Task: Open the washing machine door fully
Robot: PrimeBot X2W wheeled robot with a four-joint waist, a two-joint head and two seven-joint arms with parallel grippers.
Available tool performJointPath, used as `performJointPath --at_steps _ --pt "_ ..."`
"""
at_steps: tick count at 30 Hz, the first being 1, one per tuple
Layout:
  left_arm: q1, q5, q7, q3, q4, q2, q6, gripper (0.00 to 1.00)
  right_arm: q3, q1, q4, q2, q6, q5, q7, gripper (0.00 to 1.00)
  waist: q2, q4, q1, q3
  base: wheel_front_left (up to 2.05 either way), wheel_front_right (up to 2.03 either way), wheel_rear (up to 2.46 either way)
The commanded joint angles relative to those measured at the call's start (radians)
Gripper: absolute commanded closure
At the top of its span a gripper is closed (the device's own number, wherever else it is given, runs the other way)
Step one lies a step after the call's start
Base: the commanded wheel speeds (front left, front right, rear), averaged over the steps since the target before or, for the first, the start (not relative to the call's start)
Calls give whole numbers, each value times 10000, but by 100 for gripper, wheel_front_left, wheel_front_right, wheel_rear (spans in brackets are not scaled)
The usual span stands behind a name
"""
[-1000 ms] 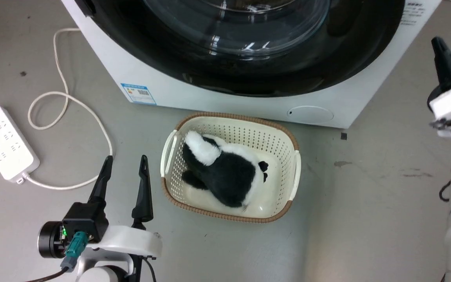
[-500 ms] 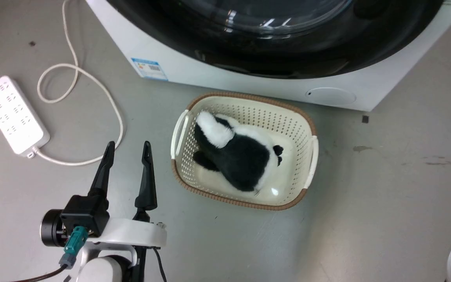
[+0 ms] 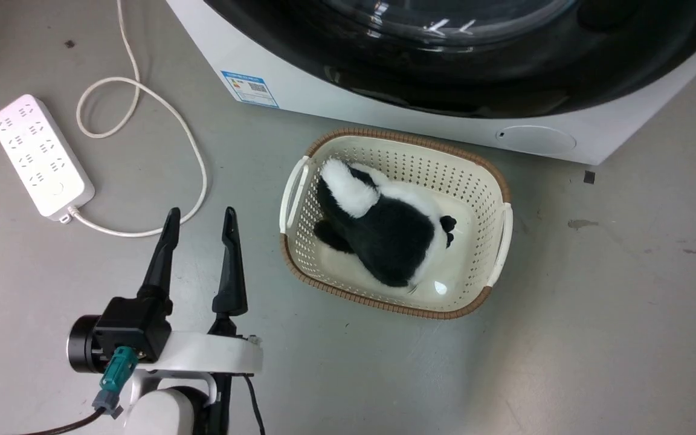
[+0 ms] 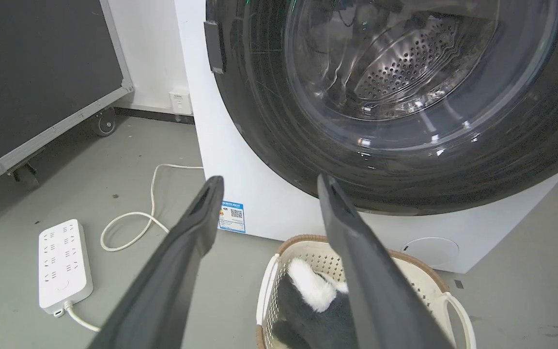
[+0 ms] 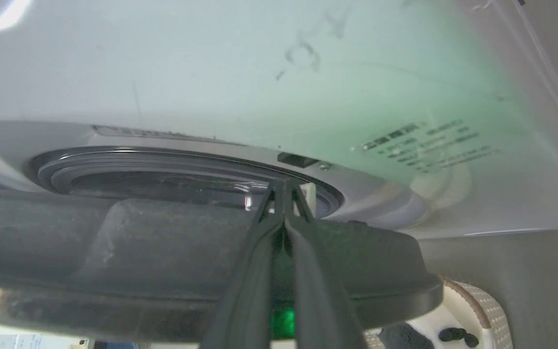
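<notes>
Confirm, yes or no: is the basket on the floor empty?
No: a black-and-white plush toy lies inside the basket.

Up top, washing machine door (image 3: 444,72): glossy blk, clear glass centre. The washing machine (image 3: 299,90) front is smooth wht. Mid-frame, laundry basket (image 3: 481,181): cream perforated plastic w/ brown woven-look rim. In it, plush toy (image 3: 390,232), fuzzy cloth. The floor (image 3: 596,314) is matt grey, scuffed. Upper left, power strip (image 3: 40,154): smooth wht plastic.
</notes>
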Motion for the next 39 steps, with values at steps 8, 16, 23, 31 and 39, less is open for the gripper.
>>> performJointPath --at_steps 8,16,23,31,39 --pt "-129 -147 -275 -79 164 9 82 0 -594 390 -74 585 11 562 1378 100 0 -29 0 -431 0 0 0" --pt "168 -106 -442 -146 428 10 -99 0 -728 1721 -515 900 10 1652 2845 100 0 -78 0 -1235 0 0 0" --pt "662 -139 -550 -329 781 10 -158 0 581 2838 -225 910 10 3767 3431 100 0 -162 0 -1887 0 0 0" --pt "1307 -103 -550 -419 1010 10 -240 0 3625 5119 -924 912 10 6064 3113 100 0 -320 0 -2539 0 0 0" --pt "1781 106 -550 -639 1130 10 -441 0 6436 6855 -2140 913 10 7753 2370 100 0 -334 0 -2830 0 0 0"
